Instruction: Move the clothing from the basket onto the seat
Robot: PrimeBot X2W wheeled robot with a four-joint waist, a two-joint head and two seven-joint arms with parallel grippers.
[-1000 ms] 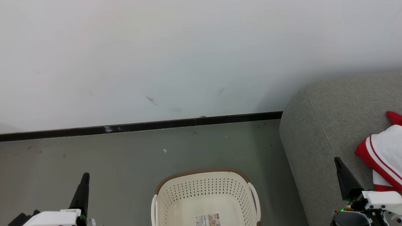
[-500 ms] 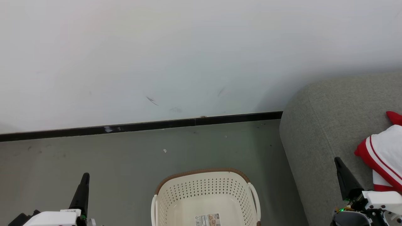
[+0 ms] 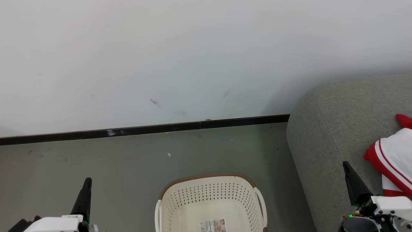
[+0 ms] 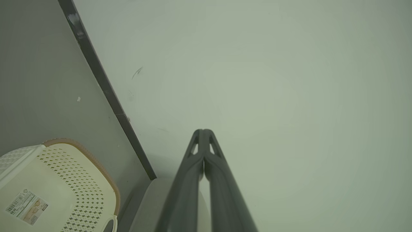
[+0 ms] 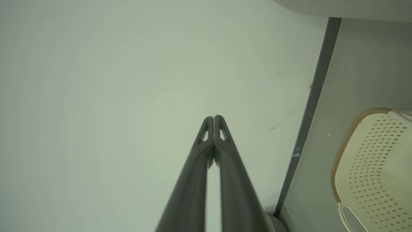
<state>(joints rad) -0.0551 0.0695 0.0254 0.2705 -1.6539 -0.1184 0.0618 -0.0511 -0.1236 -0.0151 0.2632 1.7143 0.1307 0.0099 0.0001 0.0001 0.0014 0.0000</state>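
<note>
clothing (image 3: 393, 155) on seat (image 3: 331, 122), just beside right claw (image 3: 347, 166)

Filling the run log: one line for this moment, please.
clothing: on seat | basket: nothing visible inside | left pincer: shut, empty | right pincer: shut, empty

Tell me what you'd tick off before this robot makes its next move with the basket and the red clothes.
1. The laundry basket is emptied: the part in view holds just a label, and its near end is cut off. Cannot tell.
2. The red and white clothing lies on the grey seat: ok.
3. The clothing sits wholly on the seat, nothing hanging off: it runs past the picture's edge. Cannot tell.
4. The left gripper is shut with nothing between its fingers: ok.
5. The right gripper is shut with nothing between its fingers: ok.
</note>
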